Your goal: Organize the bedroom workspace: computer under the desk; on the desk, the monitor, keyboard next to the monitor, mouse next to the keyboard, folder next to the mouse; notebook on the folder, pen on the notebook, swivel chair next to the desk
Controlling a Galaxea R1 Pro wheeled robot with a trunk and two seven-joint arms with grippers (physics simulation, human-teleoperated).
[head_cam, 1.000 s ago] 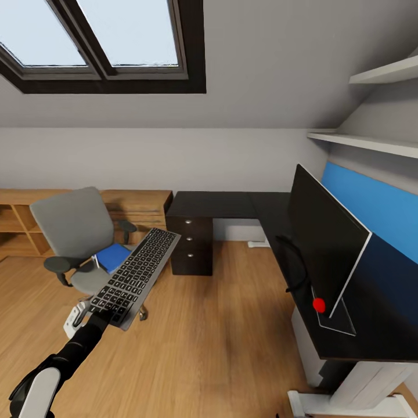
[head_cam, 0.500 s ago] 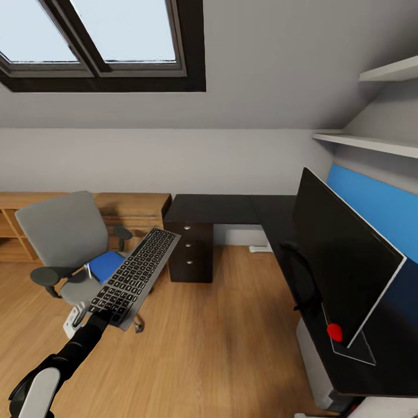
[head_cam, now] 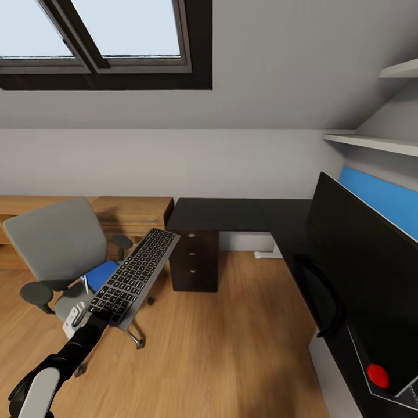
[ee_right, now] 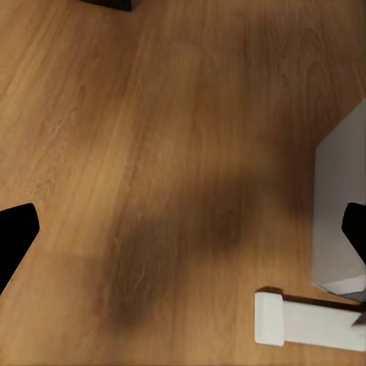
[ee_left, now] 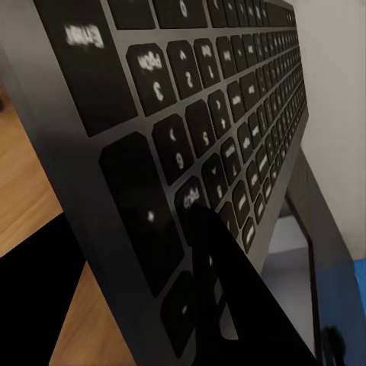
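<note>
Keyboard (head_cam: 134, 278): flat, long slab w/ silver-grey frame and dark matte keys, held in the air over the wood floor (head_cam: 220, 348). Its long axis runs from the left gripper (head_cam: 100, 318) at the near short end up and away toward the counter (head_cam: 232, 212), far end tilted higher. Key face is up, toward the head cam. In the left wrist view the keyboard (ee_left: 206, 130) fills most of the frame, keys rounded-square w/ white legends, blurred up close; one dark finger (ee_left: 229, 305) lies across the key face at the near end.

Left fingers are clamped on the keyboard's near short edge. Right gripper (ee_right: 183, 229): two dark fingertips at opposite frame edges, wide apart, nothing between them but floor; a light-grey box corner (ee_right: 339, 221) and a white foot (ee_right: 305, 320) sit at one side.

Swivel chair (head_cam: 55, 244): grey padded back, black rounded armrests, chrome legs, standing left of the keyboard on the floor, well apart from the counter. Folder (head_cam: 101, 273): bright blue, flat, on the chair seat, partly hidden by the keyboard.

Counter: black matte L-shaped top, dark drawer unit (head_cam: 194, 264) w/ round knobs, blue back panel (head_cam: 377, 200). Monitor (head_cam: 366, 273): thin glossy black screen, standing on the counter's right wing, red dot (head_cam: 378, 375) at lower corner.

Light-wood dresser (head_cam: 130, 215) behind the chair.
</note>
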